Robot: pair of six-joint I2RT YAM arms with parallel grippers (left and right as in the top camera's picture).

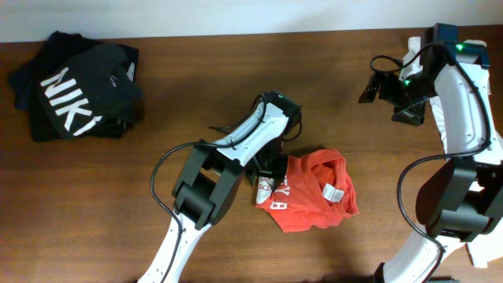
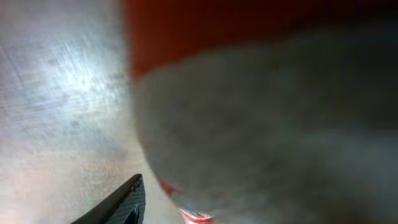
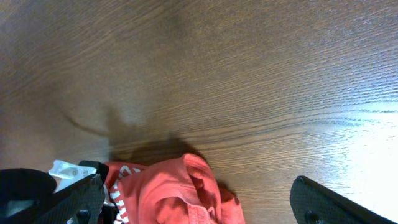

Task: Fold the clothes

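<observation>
Fingers (image 2: 123, 204) of the left gripper (image 1: 263, 181) sit at the left edge of the crumpled orange T-shirt (image 1: 314, 196) mid-worktop (image 1: 196, 86); I cannot tell whether they pinch it. The right gripper (image 1: 376, 85), spread wide and empty, hovers well apart toward the far right, so the left arm is nearer.

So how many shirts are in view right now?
2 for certain: an orange-red shirt crumpled in the middle, and a black shirt with white letters at the far left. It may hide more underneath.
</observation>
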